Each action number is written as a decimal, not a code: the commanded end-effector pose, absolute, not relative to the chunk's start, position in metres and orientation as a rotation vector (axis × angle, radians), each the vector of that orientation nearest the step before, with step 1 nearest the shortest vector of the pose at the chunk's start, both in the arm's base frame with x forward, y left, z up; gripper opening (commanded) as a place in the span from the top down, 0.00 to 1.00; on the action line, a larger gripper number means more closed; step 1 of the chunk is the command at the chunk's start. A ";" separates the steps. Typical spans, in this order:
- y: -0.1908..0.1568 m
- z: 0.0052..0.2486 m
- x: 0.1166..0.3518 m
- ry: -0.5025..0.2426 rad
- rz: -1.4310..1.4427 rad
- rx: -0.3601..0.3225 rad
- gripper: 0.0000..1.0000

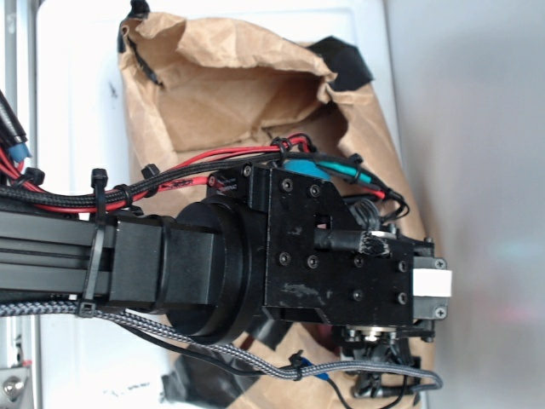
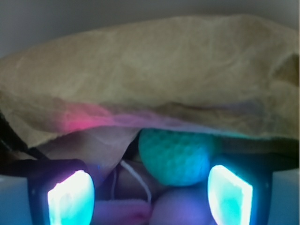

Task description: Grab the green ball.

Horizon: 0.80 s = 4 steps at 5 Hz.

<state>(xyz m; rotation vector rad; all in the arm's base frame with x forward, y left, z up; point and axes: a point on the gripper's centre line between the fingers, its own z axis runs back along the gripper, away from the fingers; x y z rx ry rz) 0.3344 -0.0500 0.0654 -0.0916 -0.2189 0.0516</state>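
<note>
In the wrist view the green ball (image 2: 177, 157), with a knit-like surface, lies just inside the mouth of a brown paper bag (image 2: 150, 75), under its folded upper edge. My gripper (image 2: 150, 194) is open, its two glowing pads (image 2: 71, 199) standing wide apart on either side. The ball sits ahead of the pads, nearer the right pad, and touches neither. In the exterior view the arm and gripper body (image 1: 341, 256) cover the bag (image 1: 221, 85) and hide the ball.
Below the ball lie a pink plush shape (image 2: 136, 211) and a rounded bluish-purple object (image 2: 180, 206), with a thin white cord (image 2: 136, 176) between them. The bag lies on a white surface (image 1: 77, 102). Black and red cables (image 1: 170, 183) run along the arm.
</note>
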 end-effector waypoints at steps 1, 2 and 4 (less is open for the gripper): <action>-0.014 0.120 0.331 -0.317 0.072 -0.122 0.00; 0.012 0.116 0.307 -0.335 0.036 -0.109 0.00; 0.012 0.095 0.291 -0.339 -0.031 -0.058 0.00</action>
